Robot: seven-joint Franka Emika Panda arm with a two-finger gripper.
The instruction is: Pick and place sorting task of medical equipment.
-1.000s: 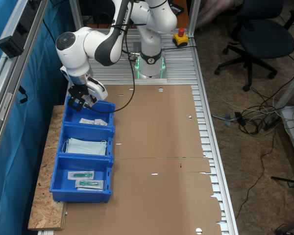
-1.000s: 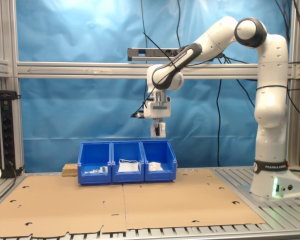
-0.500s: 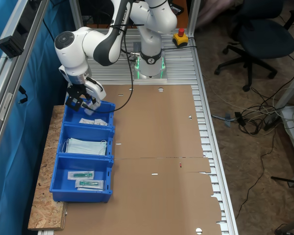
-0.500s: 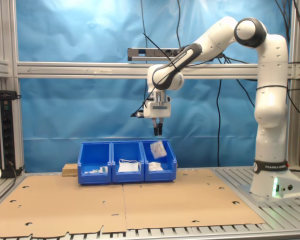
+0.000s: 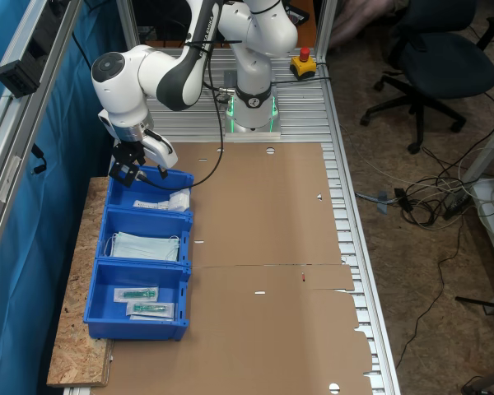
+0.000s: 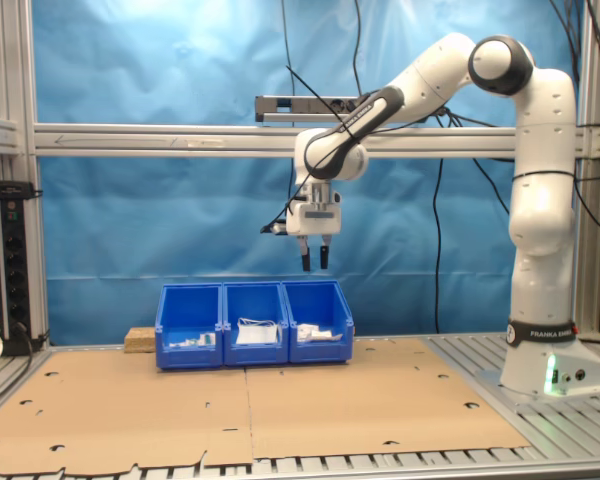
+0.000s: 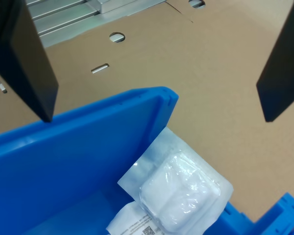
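We see the counter [image 5: 263,247], covered in brown cardboard, with the Panda arm [image 5: 181,74] reaching from its base toward the first exterior view's left. Along that edge sits a row of three blue bins [image 5: 140,263]: the one nearest the robot's base holds white packets, the middle one pale blue face masks [image 5: 146,245], and the farthest clear packets with green parts [image 5: 140,301].

The claw [image 6: 314,262] hangs well above the bin nearest the base [image 6: 319,322], at the second exterior view's right end of the row. Its jaws stand wide apart and grip nothing; in the wrist view the two dark fingers [image 7: 24,63] frame bare cardboard and the blue bin wall [image 7: 88,147].

The white sachet [image 7: 179,191] lies inside that bin, resting tilted against the wall toward the open cardboard, beside another printed packet [image 7: 132,223]. It sits below the claw, offset toward that wall.

We judge this sachet sorted; with no other sachet visible on the cardboard, we cannot say where the next pick lies.
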